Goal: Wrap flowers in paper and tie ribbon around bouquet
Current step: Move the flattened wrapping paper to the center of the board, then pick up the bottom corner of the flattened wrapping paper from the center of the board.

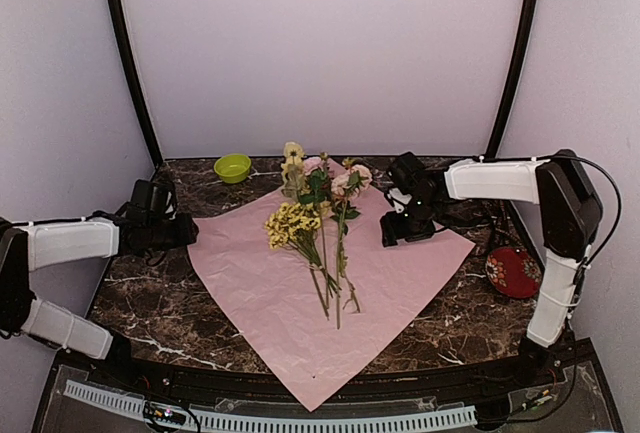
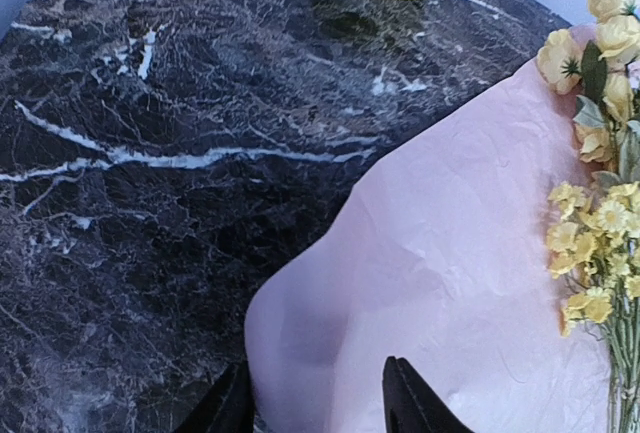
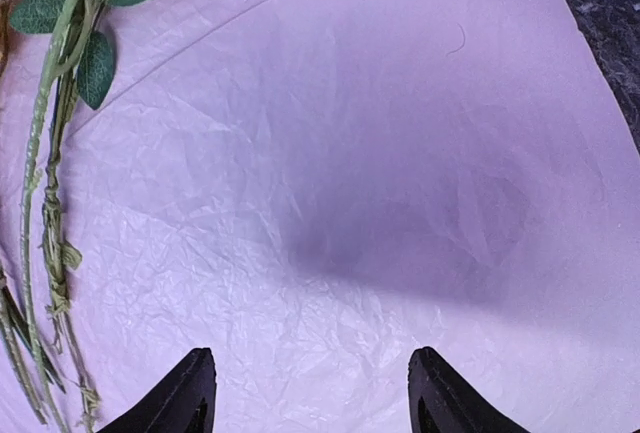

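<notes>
Left gripper (image 2: 315, 408): the two black fingers (image 2: 225, 411) are clearly spread apart and there's nothing pinched between them. They sit right at the left corner of the big thin pinkish-lilac sheet of crinkly paper (image 1: 270, 293), and the wrist view shows that rounded corner lying in the gap between the tips. I can't tell if either tip is actually touching it.

Right gripper (image 3: 312, 398): same deal, jaws wide apart and holding nothing. It hangs over the right part of the sheet, with its shadow falling on the paper just ahead of the tips. From its wrist cam, some green stems and a couple of leaves run along the left edge of the view, well clear of the fingers.

The sheet lies flat on the dark marble table (image 1: 150, 293), turned like a diamond, and its near corner pokes out past the table's front edge. The flowers (image 1: 315, 223), a small bunch of pale pink blooms and little yellow clusters on thin green stems, lie down the middle of the paper. The heads are up at the far corner and the stems point back toward the near one.

Off the paper there's a small lime green bowl (image 1: 232, 166) at the far left of the table, and a round red patterned disc (image 1: 513, 271) on the right side near the right arm.
</notes>
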Controlling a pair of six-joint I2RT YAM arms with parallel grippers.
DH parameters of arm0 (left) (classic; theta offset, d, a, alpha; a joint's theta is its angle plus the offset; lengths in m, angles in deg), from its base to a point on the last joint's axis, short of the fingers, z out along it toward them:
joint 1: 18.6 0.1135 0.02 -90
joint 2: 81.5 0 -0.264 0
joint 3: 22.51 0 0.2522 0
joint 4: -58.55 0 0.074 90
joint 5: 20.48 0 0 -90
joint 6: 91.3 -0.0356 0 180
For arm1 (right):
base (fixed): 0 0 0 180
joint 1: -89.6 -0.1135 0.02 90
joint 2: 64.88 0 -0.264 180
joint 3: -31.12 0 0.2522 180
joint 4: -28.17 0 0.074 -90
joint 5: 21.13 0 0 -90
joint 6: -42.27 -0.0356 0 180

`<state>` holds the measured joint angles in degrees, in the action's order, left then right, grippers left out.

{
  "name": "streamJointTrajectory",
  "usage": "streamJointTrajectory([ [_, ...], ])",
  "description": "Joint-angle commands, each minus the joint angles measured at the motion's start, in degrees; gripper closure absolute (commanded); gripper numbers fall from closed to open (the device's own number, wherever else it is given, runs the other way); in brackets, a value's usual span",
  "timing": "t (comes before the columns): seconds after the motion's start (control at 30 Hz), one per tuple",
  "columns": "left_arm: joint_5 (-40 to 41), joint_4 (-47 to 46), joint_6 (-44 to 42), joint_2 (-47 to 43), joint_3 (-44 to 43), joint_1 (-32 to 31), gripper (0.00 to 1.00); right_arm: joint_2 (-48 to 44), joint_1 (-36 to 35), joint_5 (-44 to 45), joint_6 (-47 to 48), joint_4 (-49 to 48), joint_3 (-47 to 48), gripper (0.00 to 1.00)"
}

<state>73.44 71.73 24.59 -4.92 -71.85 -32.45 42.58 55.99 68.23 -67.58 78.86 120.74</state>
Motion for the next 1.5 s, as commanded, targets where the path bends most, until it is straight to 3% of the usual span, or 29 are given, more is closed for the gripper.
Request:
streamJointTrajectory([
  [0.0, 13.17, 7.92, -0.44, -8.09, -1.90, -4.84, 0.51, -0.26, -4.88, 8.07, 2.62, 3.44, 1.59, 0.34],
  [0.1, 22.01, 11.81, -1.88, -12.27, -3.32, -8.30, 0.48, 1.85, -7.94, 8.88, 4.40, 5.27, 3.82, 0.34],
  [0.33, 23.91, 13.84, -4.00, -12.22, -5.28, -14.38, 0.49, 7.75, -11.33, 10.87, 4.59, 6.29, 8.52, 0.34],
  [0.63, 16.31, 7.69, -2.18, 0.15, -0.55, -18.45, 0.50, 11.36, -14.56, 10.28, 4.39, 7.01, 13.56, 0.34],
  [0.8, 11.65, 3.35, -2.65, 0.17, 0.46, -18.69, 0.50, 10.49, -14.78, 6.33, 4.73, 5.39, 13.54, 0.34],
  [1.1, 0.85, 0.08, -18.44, -3.01, -2.73, -26.26, 0.51, 5.17, -13.63, 5.57, 5.64, 4.63, 11.68, 0.33],
  [1.33, -8.44, -1.52, -33.42, 0.66, -2.24, -42.14, 0.53, 1.64, -11.32, -0.44, 5.96, 2.27, 8.06, 0.33],
  [1.47, -15.41, 3.28, -43.76, 1.48, -4.94, -49.26, 0.48, 2.10, -11.16, -0.59, 6.74, 3.19, 8.58, 0.33],
])
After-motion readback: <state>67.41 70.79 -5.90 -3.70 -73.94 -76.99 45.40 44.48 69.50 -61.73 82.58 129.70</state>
